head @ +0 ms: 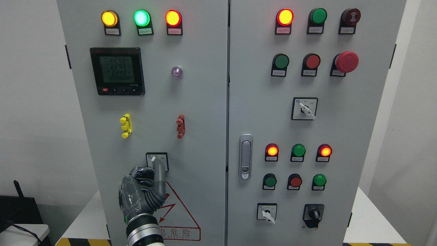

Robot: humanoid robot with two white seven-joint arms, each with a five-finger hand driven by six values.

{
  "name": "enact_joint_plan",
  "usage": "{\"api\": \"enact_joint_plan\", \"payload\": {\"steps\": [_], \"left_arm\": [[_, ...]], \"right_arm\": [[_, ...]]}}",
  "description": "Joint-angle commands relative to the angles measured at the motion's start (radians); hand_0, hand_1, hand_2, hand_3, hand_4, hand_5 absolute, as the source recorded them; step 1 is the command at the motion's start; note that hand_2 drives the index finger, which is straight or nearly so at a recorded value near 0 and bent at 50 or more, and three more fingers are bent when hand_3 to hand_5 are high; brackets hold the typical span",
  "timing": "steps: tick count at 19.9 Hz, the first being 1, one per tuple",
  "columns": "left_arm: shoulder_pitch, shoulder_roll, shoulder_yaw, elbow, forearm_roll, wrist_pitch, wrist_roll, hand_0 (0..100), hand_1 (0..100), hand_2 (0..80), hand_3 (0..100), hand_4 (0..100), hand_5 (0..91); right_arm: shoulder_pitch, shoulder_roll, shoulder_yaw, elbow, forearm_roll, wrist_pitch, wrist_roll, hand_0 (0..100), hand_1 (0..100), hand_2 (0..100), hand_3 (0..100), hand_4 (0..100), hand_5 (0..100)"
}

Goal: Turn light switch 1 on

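Note:
A small rotary switch on a black-framed square plate [164, 159] sits low on the cabinet's left door [201, 136]. Only a sliver of its white knob [153, 159] shows. My left hand [150, 172] comes up from the bottom edge in front of it. The index finger [158, 167] is stretched upward with its tip against the switch, covering most of the knob. The other fingers are curled into the palm and hold nothing. My right arm does not show.
Above the switch are yellow [125, 125] and red [180, 126] clips, a digital meter [117, 71] and three lit lamps. The right door carries a latch handle [245, 156], lamps, push buttons, a red mushroom button [346, 62] and three rotary switches.

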Motion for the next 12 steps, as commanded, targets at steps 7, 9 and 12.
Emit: {"api": "enact_joint_plan", "payload": {"steps": [7, 9, 12], "left_arm": [[-0.002, 0.001, -0.001, 0.004, 0.002, -0.002, 0.001, 52, 23, 60.2, 71, 74, 64.4], [-0.002, 0.001, -0.001, 0.005, 0.002, -0.002, 0.0, 54, 22, 60.4, 72, 74, 64.4], [-0.002, 0.001, -0.002, 0.005, 0.002, -0.002, -0.002, 55, 21, 60.9, 72, 74, 64.4]], "right_arm": [[0.0, 0.0, 0.0, -0.001, -0.018, 0.0, 0.0, 12, 39, 0, 0, 0, 0], [0.0, 0.0, 0.0, -0.001, -0.018, 0.0, 0.002, 12, 39, 0, 0, 0, 0], [0.0, 0.0, 0.0, 0.001, -0.017, 0.0, 0.0, 12, 39, 0, 0, 0, 0]]}}
